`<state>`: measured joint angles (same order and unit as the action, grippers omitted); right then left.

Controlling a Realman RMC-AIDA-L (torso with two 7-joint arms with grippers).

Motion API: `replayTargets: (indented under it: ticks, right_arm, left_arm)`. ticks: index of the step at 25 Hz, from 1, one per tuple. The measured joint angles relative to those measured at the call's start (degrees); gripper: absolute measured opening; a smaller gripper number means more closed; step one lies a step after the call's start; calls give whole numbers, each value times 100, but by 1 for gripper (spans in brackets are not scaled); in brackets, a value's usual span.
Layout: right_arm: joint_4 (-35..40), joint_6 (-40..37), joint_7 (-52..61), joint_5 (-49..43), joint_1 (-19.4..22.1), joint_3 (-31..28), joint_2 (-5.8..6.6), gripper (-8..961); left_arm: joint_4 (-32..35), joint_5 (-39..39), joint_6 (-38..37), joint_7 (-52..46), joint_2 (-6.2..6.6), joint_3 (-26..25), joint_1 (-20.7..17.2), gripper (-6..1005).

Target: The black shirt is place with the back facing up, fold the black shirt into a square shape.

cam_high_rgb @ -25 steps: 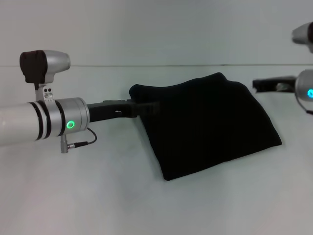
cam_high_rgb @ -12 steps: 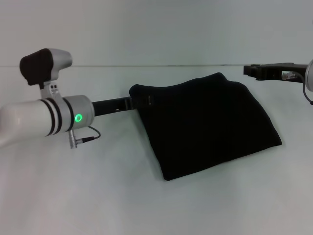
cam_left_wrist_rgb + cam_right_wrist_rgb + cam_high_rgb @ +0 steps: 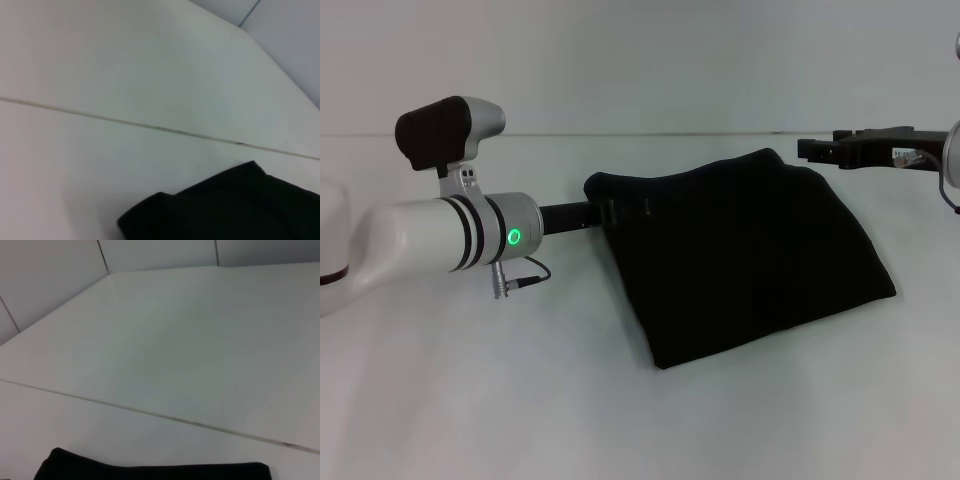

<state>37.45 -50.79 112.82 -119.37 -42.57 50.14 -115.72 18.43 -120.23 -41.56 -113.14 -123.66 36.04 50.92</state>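
Since the earlier frames the left arm has moved in and down, its wrist housing now nearer the shirt, while the right claw (image 3: 812,149) has risen and slid in over the shirt's far right corner. Left claw (image 3: 610,213) sits at the black shirt (image 3: 750,255) on its upper left corner, dark fingers against dark fabric; it is open, not gripping. Right claw hangs above and just off the shirt, apart from it, holding nothing that shows; its fingers are partly open and still opening.

Shirt lies on the white bench (image 3: 520,400), already folded into a compact, roughly four-sided bundle, lettering hidden. Near edge slants toward the right, so it reads more like a skewed quadrilateral than a clean square.

Judgement: folding is mostly done. Left claw likely stays at that corner to tug the edge straight; right claw is lifted clear so it doesn't drag the top layer. Risk: pulling away snags the corner and opens the fold.
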Motion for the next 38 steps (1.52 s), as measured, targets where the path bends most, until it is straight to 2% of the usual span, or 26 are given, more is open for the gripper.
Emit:
replayTargets:
  ticks: [8, 12, 18, 23, 34, 36, 38]
  right_arm:
    - [125, 40, -164, 6, -6, -1, -70, 635]
    - [125, 52, -165, 9, -17, -3, -73, 636]
    - [125, 68, -165, 11, -21, -5, -72, 630]
    - [124, 70, -165, 11, -23, -5, -73, 626]
    - [122, 77, -167, 11, -21, -5, -101, 626]
    - [122, 86, -195, 11, -16, -7, -124, 626]
    - [122, 98, -217, 11, -15, -21, -139, 626]
  left_arm:
    - [-51, 0, 180, -5, 16, 8, 93, 928]
    - [-13, 1, 289, 47, 7, 164, 98, 927]
    - [64, 48, 357, 150, -10, 212, 59, 773]
    - [65, 58, 402, 152, -13, 186, 50, 537]
    - [60, 62, 404, 147, -18, 207, 82, 291]
    - [65, 62, 395, 146, -18, 193, 82, 69]
    - [67, 62, 391, 146, -5, 187, 88, 47]
